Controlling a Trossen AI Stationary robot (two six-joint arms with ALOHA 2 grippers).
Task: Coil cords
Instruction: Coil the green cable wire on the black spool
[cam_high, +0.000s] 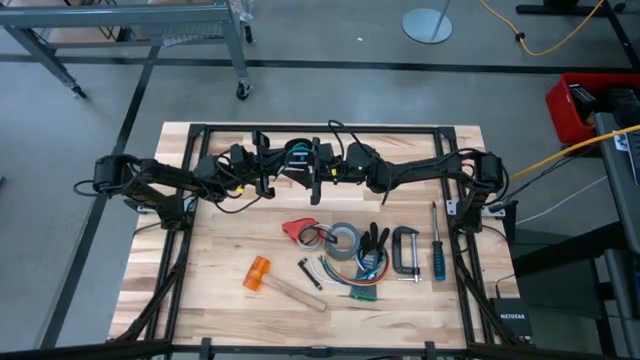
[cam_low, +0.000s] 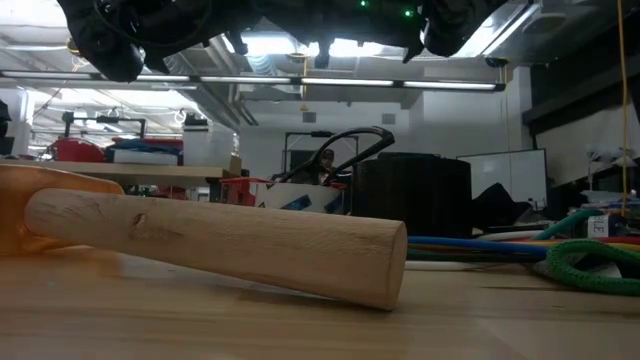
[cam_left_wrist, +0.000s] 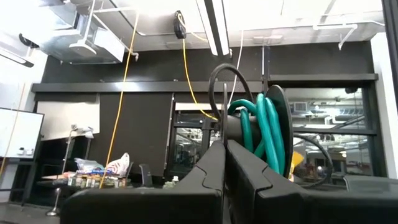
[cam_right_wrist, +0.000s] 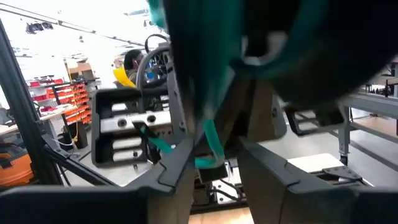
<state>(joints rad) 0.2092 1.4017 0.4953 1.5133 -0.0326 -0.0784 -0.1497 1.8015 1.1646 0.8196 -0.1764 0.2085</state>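
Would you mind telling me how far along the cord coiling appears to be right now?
Several teal loops already sit wound together, raised between the two arms at the table's far edge. In hand: the left claw is shut beside the loops, and the right claw is at the teal cord too, its grip unclear.

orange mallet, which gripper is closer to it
Right, slightly. The left gripper hangs over the table's far side, nearly straight beyond the orange mallet; the right gripper is almost at the same spot, slightly nearer the mallet.
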